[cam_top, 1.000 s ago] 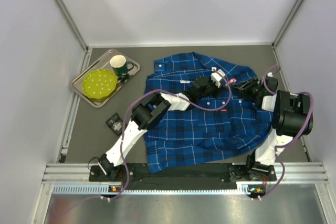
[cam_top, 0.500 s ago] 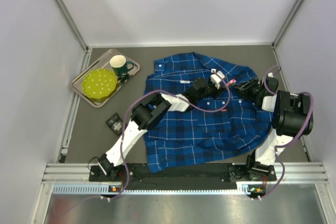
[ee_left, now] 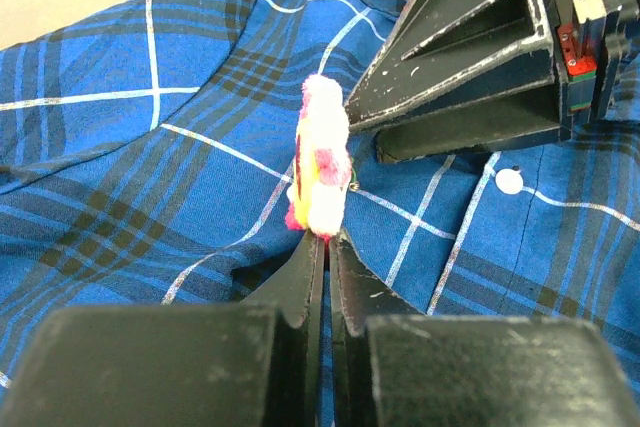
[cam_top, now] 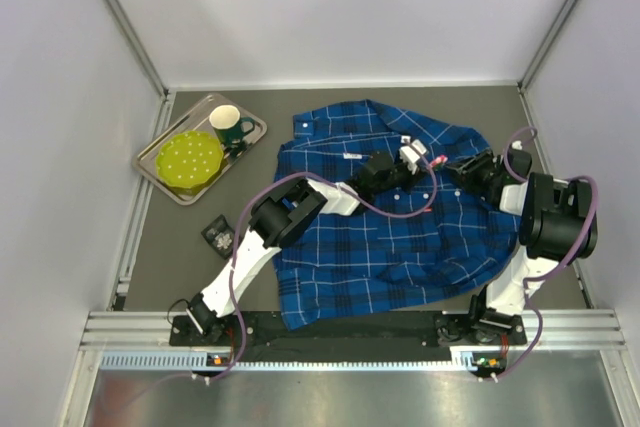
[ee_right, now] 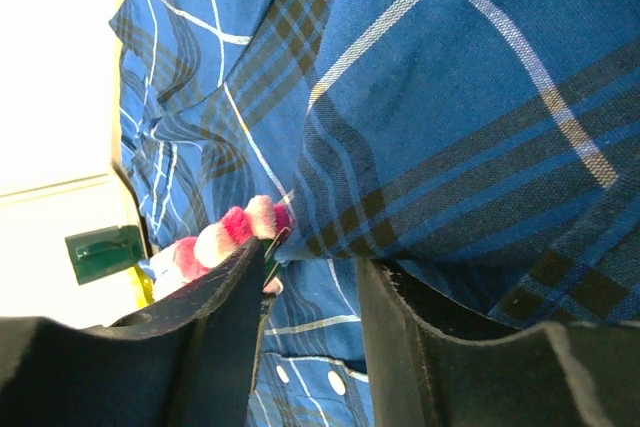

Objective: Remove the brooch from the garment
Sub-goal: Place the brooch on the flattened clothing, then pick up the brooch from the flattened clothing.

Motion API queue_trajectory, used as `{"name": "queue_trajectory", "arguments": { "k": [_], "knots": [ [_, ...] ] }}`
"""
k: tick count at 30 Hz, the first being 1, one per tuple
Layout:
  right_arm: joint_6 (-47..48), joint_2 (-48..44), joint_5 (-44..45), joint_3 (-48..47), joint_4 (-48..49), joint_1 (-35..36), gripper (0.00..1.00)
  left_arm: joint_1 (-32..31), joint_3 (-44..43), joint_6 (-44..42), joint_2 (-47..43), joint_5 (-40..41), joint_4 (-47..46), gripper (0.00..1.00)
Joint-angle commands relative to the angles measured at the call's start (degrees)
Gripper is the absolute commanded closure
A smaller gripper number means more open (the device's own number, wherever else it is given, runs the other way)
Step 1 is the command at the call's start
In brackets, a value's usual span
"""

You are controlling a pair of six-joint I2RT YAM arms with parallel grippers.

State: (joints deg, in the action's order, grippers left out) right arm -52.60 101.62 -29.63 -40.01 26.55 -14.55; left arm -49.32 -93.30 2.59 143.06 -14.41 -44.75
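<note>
The garment lies spread on the table, blue plaid with white buttons. The brooch, a fluffy pink, white and yellow piece, stands edge-on above the cloth near the button row. My left gripper is shut, its tips pinching the brooch's lower edge where it meets the tented fabric. My right gripper is open. The brooch sits just outside its left finger, and a fold of garment hangs past its tips. Its black fingers touch the brooch's right side.
A metal tray at the far left holds a yellow-green plate and a green mug. A small black object lies on the table left of the shirt. Pale walls enclose the table on three sides.
My left gripper and the brooch have drifted slightly toward the near side. Neither gripper's jaws have changed.
</note>
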Motion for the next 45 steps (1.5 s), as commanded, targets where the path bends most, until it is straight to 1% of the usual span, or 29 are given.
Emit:
{"name": "queue_trajectory", "arguments": {
  "k": [1,3,4,7,9,12,13,16,17,23,24,26,28,29,30,31,32,33,35,36,37,38,39,40,41,42,44,45],
  "knots": [
    [1.4,-3.6,-0.5,0.5,3.3,-0.6,0.54,-0.7,-2.5,-4.0,-3.1,-1.4,0.0,1.0],
    [3.2,-6.2,0.0,1.2,2.7,-0.5,0.46,-0.8,-3.6,-4.9,-2.8,-1.4,1.5,1.0],
    [4.0,-7.1,0.5,1.5,2.3,-0.4,0.41,-0.9,-4.3,-5.3,-2.5,-1.3,2.1,1.0],
    [6.2,-10.6,2.5,2.5,1.7,0.4,0.35,-1.4,-8.0,-7.4,-1.2,0.3,6.1,1.0],
    [7.8,-11.3,3.3,1.3,-1.0,1.2,0.34,-2.1,-10.7,-9.6,-0.1,1.5,8.4,1.0],
    [8.3,-10.7,4.1,0.5,-2.0,2.6,0.34,-3.3,-14.9,-12.9,1.7,5.0,12.6,0.96],
    [8.3,-10.6,4.2,0.5,-2.0,3.0,0.34,-3.5,-15.4,-13.1,1.9,5.8,13.6,0.91],
    [8.1,-11.2,5.5,0.5,-2.6,3.6,0.34,-3.6,-15.9,-12.7,2.1,5.8,14.6,0.84],
    [8.2,-11.8,5.9,0.6,-3.0,3.6,0.34,-3.6,-15.7,-13.0,1.9,5.8,15.1,0.78],
    [9.7,-16.7,9.1,1.3,-6.2,3.7,0.34,-3.3,-13.5,-13.7,-0.3,6.2,17.9,0.6],
    [10.0,-16.8,9.3,1.1,-6.4,3.7,0.34,-3.3,-12.7,-13.0,-1.0,6.1,17.8,0.55],
    [11.0,-16.3,9.3,0.4,-7.5,4.1,0.34,-2.5,-9.7,-11.7,-3.6,5.0,16.0,0.5],
    [12.3,-16.0,10.3,-0.9,-9.5,4.7,0.34,-1.5,-8.0,-7.3,-5.5,1.8,15.0,0.43],
    [12.6,-15.8,11.0,-1.3,-10.1,5.1,0.34,0.3,-6.5,-3.1,-7.5,0.2,14.7,0.38],
    [12.9,-15.7,12.0,-1.9,-10.5,5.9,0.34,1.3,-5.3,-0.3,-8.6,-3.5,13.2,0.29],
    [13.0,-15.5,12.6,-2.2,-11.0,6.4,0.34,3.5,-4.0,2.0,-9.7,-5.0,11.7,0.14],
    [13.0,-15.3,13.4,-2.4,-12.3,6.8,0.34,4.7,-1.3,6.1,-11.4,-6.2,10.2,0.14],
    [12.8,-15.2,15.5,-3.1,-13.3,7.6,0.35,5.6,0.0,7.8,-12.2,-7.4,7.8,0.14],
    [12.3,-15.3,17.7,-3.6,-16.7,8.2,0.38,7.9,2.6,10.8,-13.7,-10.1,6.3,0.14],
    [12.1,-15.3,20.5,-4.9,-18.7,8.6,0.42,8.4,2.9,11.6,-14.0,-10.5,5.9,0.14],
    [11.6,-15.2,21.4,-5.6,-20.2,9.3,0.44,9.3,3.2,12.6,-14.0,-10.8,6.1,0.15],
    [11.6,-15.2,22.1,-6.3,-21.2,10.0,0.48,9.7,3.1,14.5,-13.9,-10.5,6.4,0.19],
    [11.8,-15.4,25.7,-7.6,-24.1,11.0,0.51,9.9,3.1,15.2,-13.8,-10.5,6.7,0.21],
    [13.2,-15.2,28.2,-8.6,-25.5,13.7,0.51,10.4,3.2,15.9,-13.9,-9.9,7.2,0.22],
    [14.0,-14.5,30.8,-9.7,-27.8,14.3,0.51,10.6,3.5,16.6,-13.9,-8.3,7.8,0.23],
    [14.6,-13.8,34.5,-12.2,-31.4,16.3,0.51,10.9,3.5,16.7,-14.0,-7.1,8.7,0.23],
    [16.6,-11.8,36.5,-14.6,-34.7,18.6,0.51,11.8,3.6,17.2,-14.6,-4.9,11.5,0.24],
    [17.5,-10.9,39.8,-17.4,-36.5,19.4,0.5,12.1,4.0,17.4,-14.8,-4.8,11.7,0.26]
  ]
}}
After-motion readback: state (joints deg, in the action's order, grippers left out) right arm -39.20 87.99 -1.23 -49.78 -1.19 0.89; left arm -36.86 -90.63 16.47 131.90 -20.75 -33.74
